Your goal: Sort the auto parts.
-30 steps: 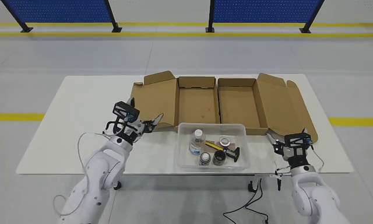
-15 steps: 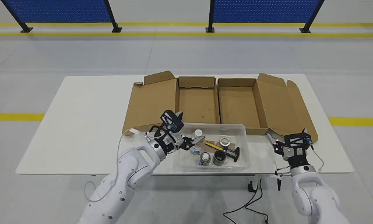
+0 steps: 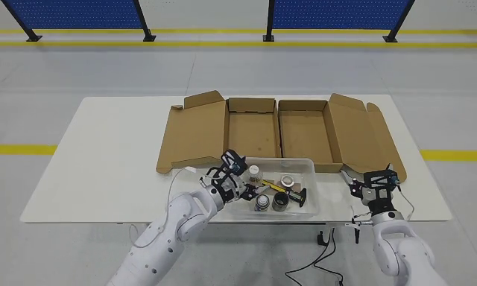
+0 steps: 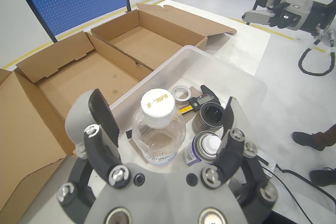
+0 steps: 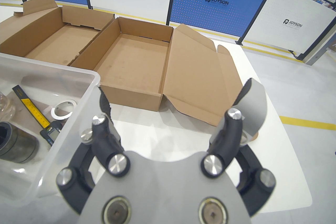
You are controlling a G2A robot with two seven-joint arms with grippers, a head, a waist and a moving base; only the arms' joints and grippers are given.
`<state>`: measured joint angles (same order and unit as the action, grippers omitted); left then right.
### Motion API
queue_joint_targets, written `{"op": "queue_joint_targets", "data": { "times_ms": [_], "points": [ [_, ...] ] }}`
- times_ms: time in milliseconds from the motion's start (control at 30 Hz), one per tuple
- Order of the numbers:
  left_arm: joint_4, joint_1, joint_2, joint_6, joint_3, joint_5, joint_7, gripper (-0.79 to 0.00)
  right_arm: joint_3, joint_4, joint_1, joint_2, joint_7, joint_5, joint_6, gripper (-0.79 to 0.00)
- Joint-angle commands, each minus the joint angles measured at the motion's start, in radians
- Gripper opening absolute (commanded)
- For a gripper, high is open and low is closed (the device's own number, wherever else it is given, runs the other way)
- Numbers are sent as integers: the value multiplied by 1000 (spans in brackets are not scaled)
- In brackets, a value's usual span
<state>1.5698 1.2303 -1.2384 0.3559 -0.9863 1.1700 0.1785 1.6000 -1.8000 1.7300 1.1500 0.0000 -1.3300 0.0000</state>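
Across the white table (image 3: 104,159) lie two open cardboard boxes side by side with their flaps spread flat, the left box (image 3: 252,135) and the right box (image 3: 302,135) sharing a middle wall. Just in front of them, toward the robot, sits a clear plastic bin (image 3: 270,159) that holds the parts. The left gripper (image 4: 164,101) hangs over the left part of the bin, its fingers spread wide, one on each side of a clear bottle (image 4: 157,128), with a gap between each pad and the bottle. From the top view the same left gripper (image 3: 242,188) is at the bin's left wall. The right gripper (image 5: 176,93) is near the table's front right corner, just beside the bin's right wall and apart from it, its fingers also spread wide with nothing between them. The bottle stands upright with a white cap. Beside it, on the side toward the bin's middle, stands a black bearing sleeve (image 4: 210,117) with its bore facing up, and just to the left of that a small spray can (image 4: 203,146), upright with a white nozzle. A digital caliper (image 4: 199,101) with a yellow scale lies flat on the bin floor behind the sleeve, and a metal ring (image 4: 181,91) lies flat just beside the caliper.
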Motion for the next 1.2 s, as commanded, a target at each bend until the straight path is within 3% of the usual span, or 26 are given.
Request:
{"op": "queue_joint_targets", "data": {
  "times_ms": [0,300,767,900,1167],
  "points": [
    [-14,-6,-3,-6,10,5,-7,-360,0,0,0,0,0,0,0,0],
    [-26,-10,-9,-29,18,27,-21,-785,0,0,0,0,0,0,0,0],
    [-3,-6,-11,-64,7,93,-79,-785,0,0,0,0,0,0,0,0],
    [23,-8,-9,-104,2,189,-114,-785,0,0,0,0,0,0,0,0],
    [93,10,-5,-125,-36,209,-144,-785,0,0,0,0,0,0,0,0]
  ]
}}
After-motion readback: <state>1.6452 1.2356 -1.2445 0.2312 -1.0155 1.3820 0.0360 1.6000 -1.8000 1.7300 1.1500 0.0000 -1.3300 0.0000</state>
